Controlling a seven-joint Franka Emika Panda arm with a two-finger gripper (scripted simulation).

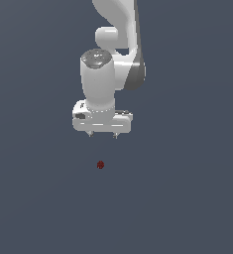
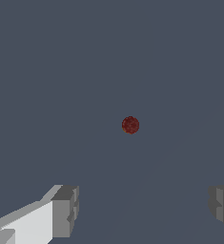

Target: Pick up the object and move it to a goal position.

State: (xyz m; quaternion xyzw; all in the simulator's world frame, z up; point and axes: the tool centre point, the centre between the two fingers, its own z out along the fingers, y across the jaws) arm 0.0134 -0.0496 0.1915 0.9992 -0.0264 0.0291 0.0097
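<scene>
Wrist view gives you the closest look: two grey fingertips (image 2: 66, 212) stand well apart at the frame's edges, so your pincer (image 2: 142, 209) is spread wide with nothing between its jaws. Beyond them you see the ball (image 2: 130, 125), a small dark red sphere, alone against plain grey-blue ground and touching neither finger. In the exterior view, your pincer (image 1: 102, 135) hangs pointing straight down from the white arm (image 1: 113, 59), and the ball (image 1: 100, 164) sits below it, clear of the tips and about midway between them.
</scene>
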